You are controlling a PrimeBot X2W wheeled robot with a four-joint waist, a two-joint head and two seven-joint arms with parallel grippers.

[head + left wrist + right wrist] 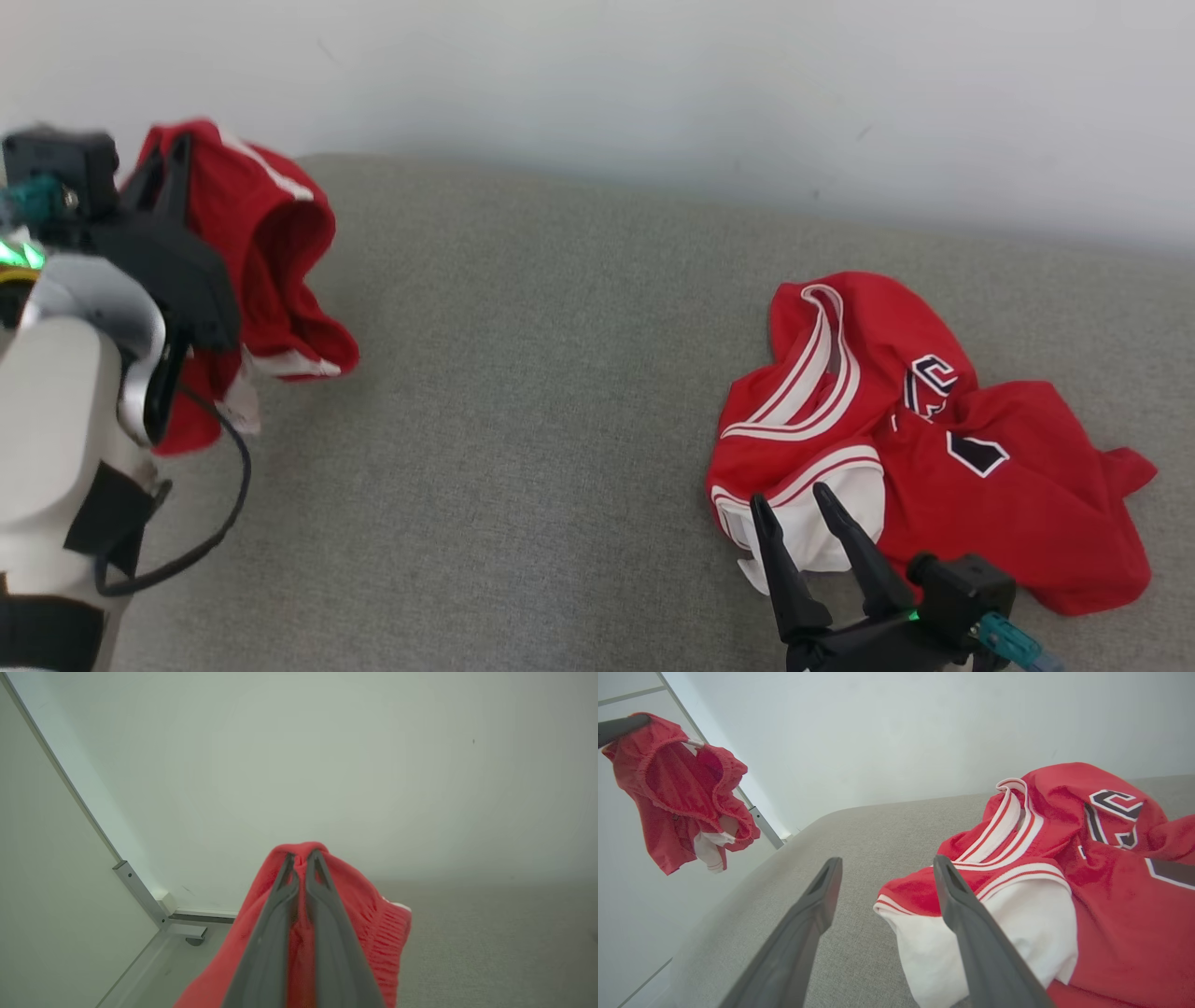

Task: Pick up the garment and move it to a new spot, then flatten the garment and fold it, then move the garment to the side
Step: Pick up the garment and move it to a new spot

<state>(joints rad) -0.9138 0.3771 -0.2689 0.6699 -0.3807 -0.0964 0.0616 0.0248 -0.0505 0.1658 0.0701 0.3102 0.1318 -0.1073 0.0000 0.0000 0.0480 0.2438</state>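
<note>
A red garment (pixel 271 252) with white trim hangs in the air at the far left, above the grey padded surface (pixel 523 392). My left gripper (pixel 177 154) is shut on its top edge. In the left wrist view the fingertips (pixel 301 855) pinch the red fabric (pixel 378 924), which drapes down around them. The right wrist view shows that garment (pixel 672 788) hanging clear of the surface. A crumpled red jersey (pixel 943 439) with white stripes and dark lettering lies at the right. My right gripper (pixel 789 499) stands open at its near-left edge, over the white part (pixel 1017 933), holding nothing (pixel 887 861).
A pale wall (pixel 653 84) runs behind the grey surface. Left of the surface stands a white panel with a metal frame post (pixel 140 891) and a small foot near the floor. Bare grey cloth stretches between the two red pieces.
</note>
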